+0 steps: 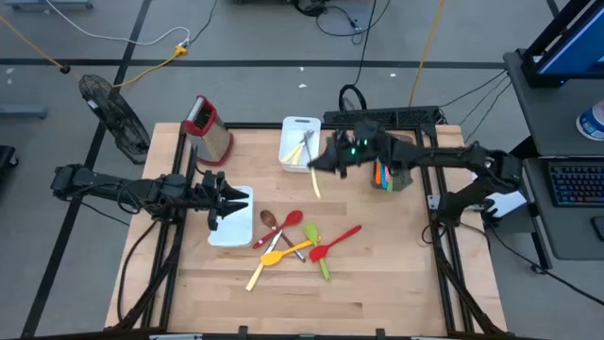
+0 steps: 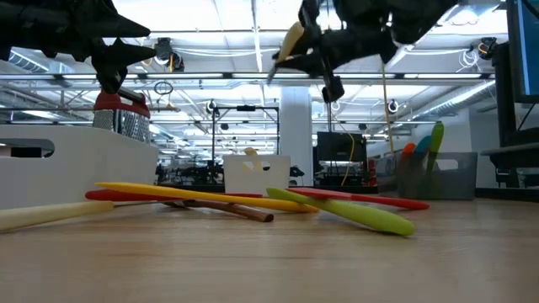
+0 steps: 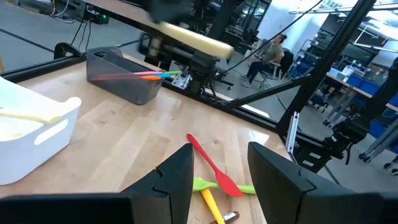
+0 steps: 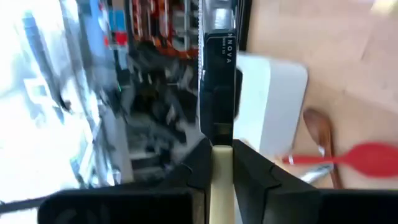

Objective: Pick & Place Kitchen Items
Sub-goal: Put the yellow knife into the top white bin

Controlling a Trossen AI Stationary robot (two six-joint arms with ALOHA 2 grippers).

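At twelve o'clock above the table (image 1: 377,293), my right gripper (image 1: 316,162) clamps a pale-handled knife (image 1: 314,179) for carrying to a tray, while my left gripper (image 1: 223,200) waits open at nine o'clock.

A robotics lab: ceiling trusses (image 2: 253,80), floor cables (image 1: 104,38), computer keyboard (image 1: 576,184).

1. The high view looks straight down from well above, taking in the whole table (image 1: 377,283) and floor around it
2. The low view sits at tabletop level, facing across the utensil pile (image 2: 253,202) at lower centre into the room
3. The left wrist view looks forward, close over the table, sharing that pile and the grey bin (image 3: 121,74) at upper left
4. The right wrist view is nearest, tilted, sharing the red spatula (image 4: 348,155)
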